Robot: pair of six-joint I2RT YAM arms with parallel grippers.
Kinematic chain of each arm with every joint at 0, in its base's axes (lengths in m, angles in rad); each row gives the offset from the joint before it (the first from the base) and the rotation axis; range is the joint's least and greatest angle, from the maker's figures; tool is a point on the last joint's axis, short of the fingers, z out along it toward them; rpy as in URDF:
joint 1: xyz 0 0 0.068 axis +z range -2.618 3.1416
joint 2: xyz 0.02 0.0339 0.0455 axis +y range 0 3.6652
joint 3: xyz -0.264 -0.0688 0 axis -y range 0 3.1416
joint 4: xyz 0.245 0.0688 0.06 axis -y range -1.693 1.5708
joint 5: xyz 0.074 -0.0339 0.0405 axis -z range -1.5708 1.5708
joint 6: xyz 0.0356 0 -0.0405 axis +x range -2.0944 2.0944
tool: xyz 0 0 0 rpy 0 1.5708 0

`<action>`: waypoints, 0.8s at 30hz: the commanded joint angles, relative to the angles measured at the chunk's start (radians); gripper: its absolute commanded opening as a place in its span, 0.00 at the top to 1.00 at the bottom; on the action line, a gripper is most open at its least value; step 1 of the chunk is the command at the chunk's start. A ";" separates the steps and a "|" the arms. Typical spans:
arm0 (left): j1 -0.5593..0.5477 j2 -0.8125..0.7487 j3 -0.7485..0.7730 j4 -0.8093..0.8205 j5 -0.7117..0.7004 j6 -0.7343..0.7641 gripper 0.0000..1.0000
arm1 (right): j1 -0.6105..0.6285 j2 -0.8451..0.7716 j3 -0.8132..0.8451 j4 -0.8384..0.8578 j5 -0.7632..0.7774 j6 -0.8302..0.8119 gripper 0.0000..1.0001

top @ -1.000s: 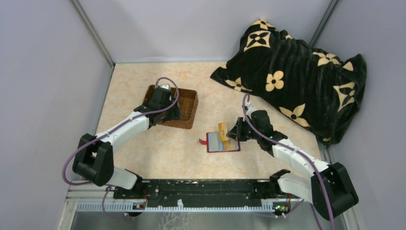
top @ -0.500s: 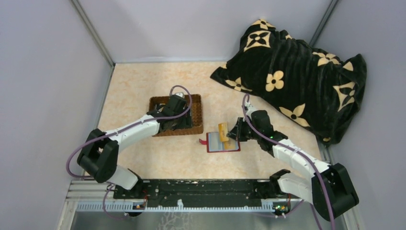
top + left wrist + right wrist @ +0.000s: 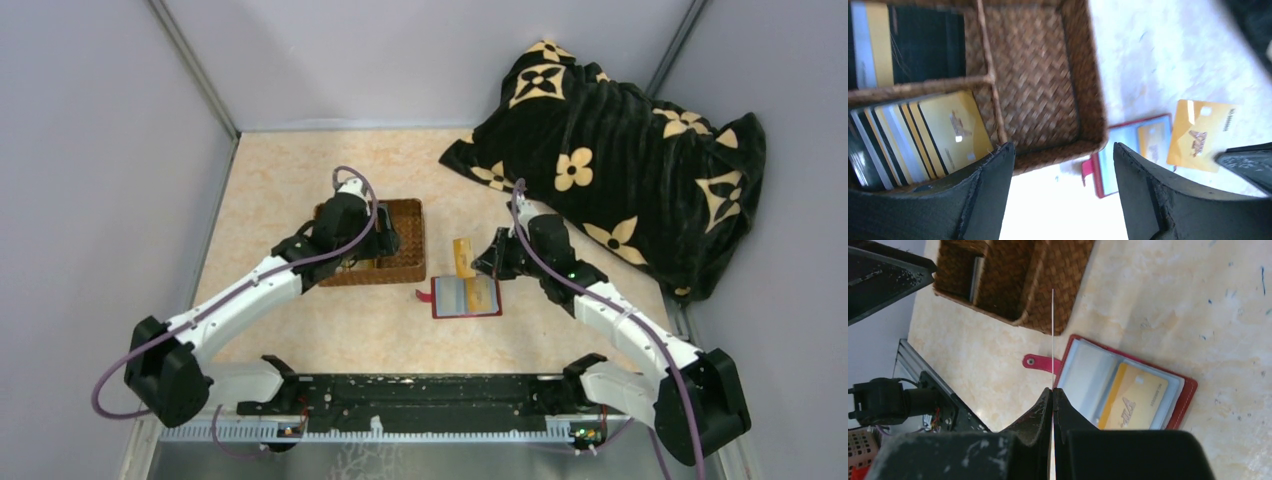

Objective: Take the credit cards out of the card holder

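The red card holder (image 3: 466, 297) lies open on the table, one orange credit card (image 3: 1133, 397) still in its clear pocket and its snap tab (image 3: 1035, 361) pointing left. My right gripper (image 3: 490, 262) is shut on another orange card (image 3: 463, 257), held just beyond the holder's far edge; it shows edge-on as a thin line (image 3: 1053, 340) in the right wrist view. My left gripper (image 3: 360, 235) hovers open over the wicker basket (image 3: 405, 250), nothing between its fingers (image 3: 993, 190). Several striped and orange cards (image 3: 943, 135) lie in the basket's compartments.
A black blanket with cream flowers (image 3: 620, 150) fills the far right corner. The basket (image 3: 1083, 100) sits just left of the card holder (image 3: 1128, 160). Grey walls close in the table on three sides.
The basket has slid right toward the card holder with the left arm. My right gripper has drawn the orange card off the holder toward the far side.
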 commanded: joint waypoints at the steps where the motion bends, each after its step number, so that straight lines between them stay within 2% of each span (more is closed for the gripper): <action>1: 0.000 -0.049 0.074 0.080 -0.083 0.066 0.22 | -0.010 -0.004 0.125 0.022 -0.045 -0.022 1.00; 6: 0.010 -0.012 0.083 0.135 -0.087 0.098 0.21 | -0.004 0.082 0.179 0.158 -0.228 0.050 1.00; 10: 0.058 -0.052 -0.026 0.341 0.064 0.084 0.22 | 0.008 0.143 0.193 0.354 -0.375 0.171 1.00; 17: 0.130 -0.173 -0.184 0.566 0.263 0.077 0.29 | 0.010 0.174 0.222 0.478 -0.431 0.244 1.00; 21: 0.166 -0.219 -0.271 0.721 0.427 0.037 0.27 | 0.010 0.213 0.201 0.658 -0.492 0.362 1.00; 24: 0.171 -0.254 -0.333 0.861 0.536 0.026 0.27 | 0.010 0.218 0.204 0.686 -0.494 0.377 1.00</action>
